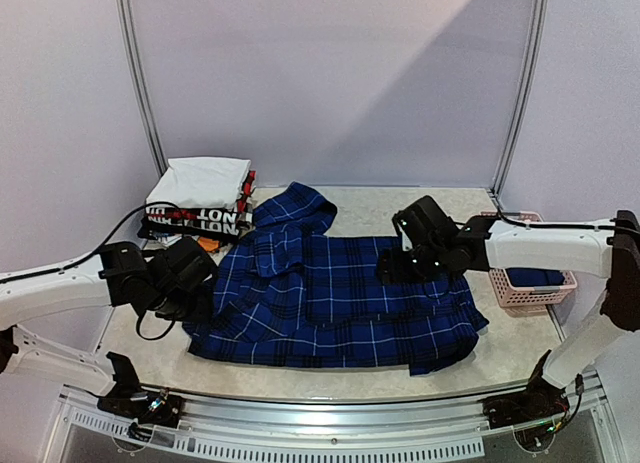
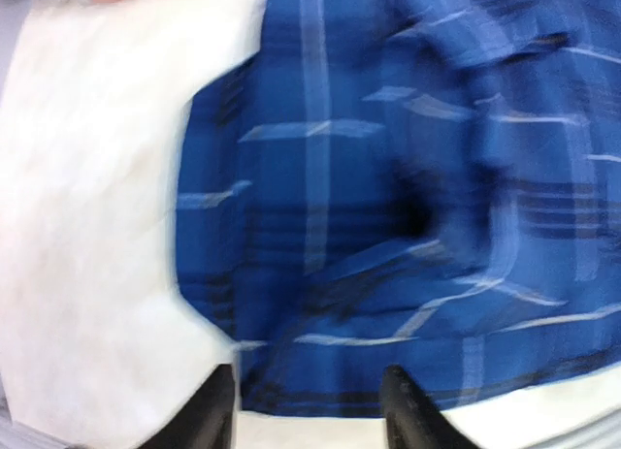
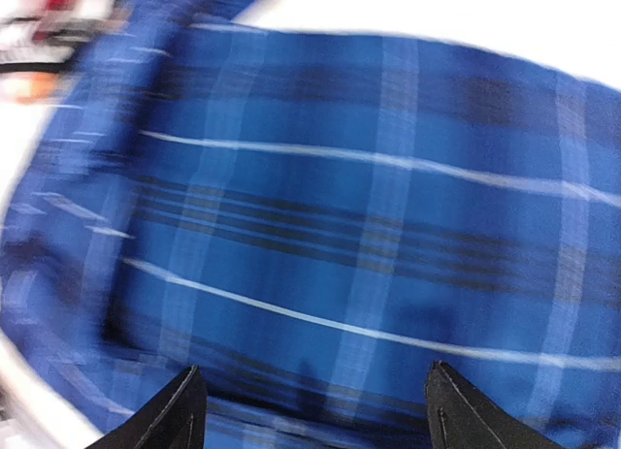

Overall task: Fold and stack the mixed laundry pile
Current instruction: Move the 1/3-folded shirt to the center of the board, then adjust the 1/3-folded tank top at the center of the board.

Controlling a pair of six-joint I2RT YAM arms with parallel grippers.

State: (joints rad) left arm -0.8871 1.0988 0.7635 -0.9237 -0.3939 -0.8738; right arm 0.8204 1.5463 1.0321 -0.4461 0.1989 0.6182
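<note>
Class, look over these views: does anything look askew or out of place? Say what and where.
The plaid shirt is not flat: its far end is bunched up near the folded stack, and its near right corner is crumpled. Nothing looks spilled or damaged.

Enclosure: a plain pale lavender back wall, set between two slim grey metal uprights that lean slightly outward toward the top, with matching plain side walls to left and right; no windows in view. Lighting is soft and even, apart from a diagonal boundary between a lighter and a darker zone crossing the back panel. Furniture: one table with a beige, faintly mottled top and a bright metal rail along its near edge.
</note>
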